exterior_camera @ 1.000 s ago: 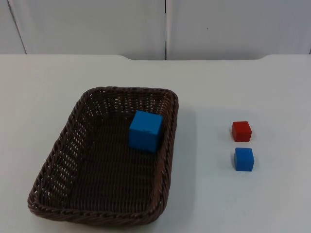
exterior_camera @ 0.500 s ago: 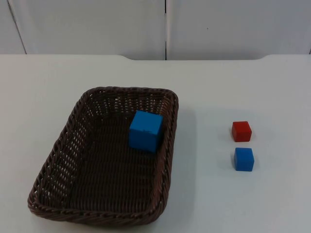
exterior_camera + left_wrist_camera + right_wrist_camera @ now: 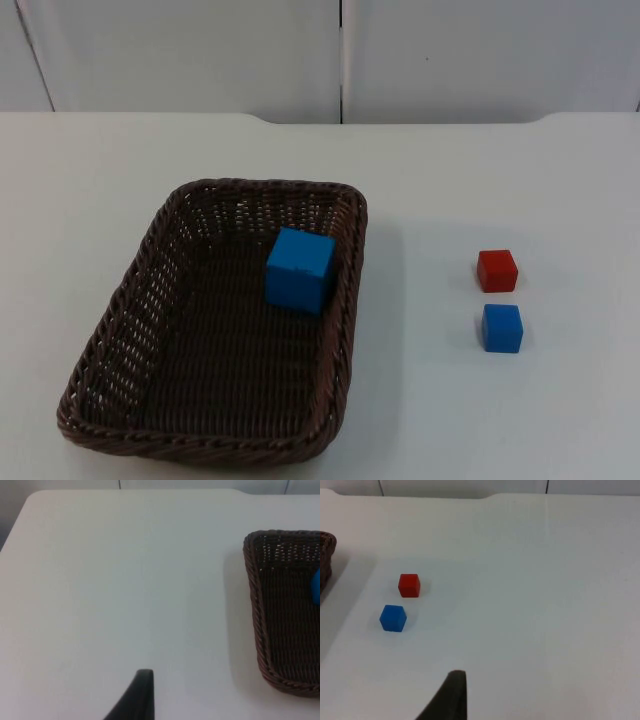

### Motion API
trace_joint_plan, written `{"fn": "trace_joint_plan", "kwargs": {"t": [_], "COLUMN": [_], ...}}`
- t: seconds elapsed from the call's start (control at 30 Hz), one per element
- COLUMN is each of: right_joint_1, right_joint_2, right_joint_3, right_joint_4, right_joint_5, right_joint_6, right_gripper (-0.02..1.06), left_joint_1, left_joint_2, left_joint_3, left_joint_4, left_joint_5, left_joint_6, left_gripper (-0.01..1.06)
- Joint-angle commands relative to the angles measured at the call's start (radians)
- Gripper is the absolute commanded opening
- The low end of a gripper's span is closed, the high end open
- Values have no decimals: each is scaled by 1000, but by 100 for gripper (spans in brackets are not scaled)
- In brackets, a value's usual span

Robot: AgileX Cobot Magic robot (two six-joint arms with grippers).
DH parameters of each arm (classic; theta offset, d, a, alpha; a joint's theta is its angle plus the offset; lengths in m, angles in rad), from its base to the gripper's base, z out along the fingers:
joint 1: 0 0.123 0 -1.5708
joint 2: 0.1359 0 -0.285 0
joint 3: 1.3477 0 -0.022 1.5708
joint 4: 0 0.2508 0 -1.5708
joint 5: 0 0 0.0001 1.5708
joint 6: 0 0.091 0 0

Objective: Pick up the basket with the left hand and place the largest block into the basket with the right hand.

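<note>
Of the left gripper one black fingertip (image 3: 142, 690) is to be seen, hanging over bare white surface (image 3: 450, 400) well apart from the basket; whether its fingers are released or clenched cannot be told. The right gripper likewise shows one black fingertip (image 3: 452, 692) above bare surface, near the two small blocks but touching neither, and the state of its fingers cannot be told either. The brown wicker basket (image 3: 130, 330) stands on the surface toward the near left corner, its long side running away from the near edge. The large blue block (image 3: 299, 268) lies inside the basket against the right-hand wall, toward the far end. To the right of the basket, well apart from it, the small red block (image 3: 497, 270) sits on the surface, and the small blue block (image 3: 502, 328) sits just beside it on the side of the near edge, not touching. The grey partition wall (image 3: 480, 50) closes the far edge.
</note>
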Motion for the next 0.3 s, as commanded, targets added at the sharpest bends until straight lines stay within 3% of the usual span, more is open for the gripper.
{"fn": "trace_joint_plan", "kwargs": {"t": [0.0, 0.27], "right_joint_1": [-8, -8], "right_joint_2": [-3, -3], "right_joint_3": [-2, -2], "right_joint_4": [7, 7], "right_joint_5": [-5, -5], "right_joint_6": [-7, -7], "right_gripper": [105, 105], "left_joint_1": [0, 17], "left_joint_2": [-4, -4], "left_joint_3": [5, 5], "left_joint_4": [-5, -5], "left_joint_5": [-12, -12], "left_joint_6": [-3, -3], "left_gripper": [105, 105]}}
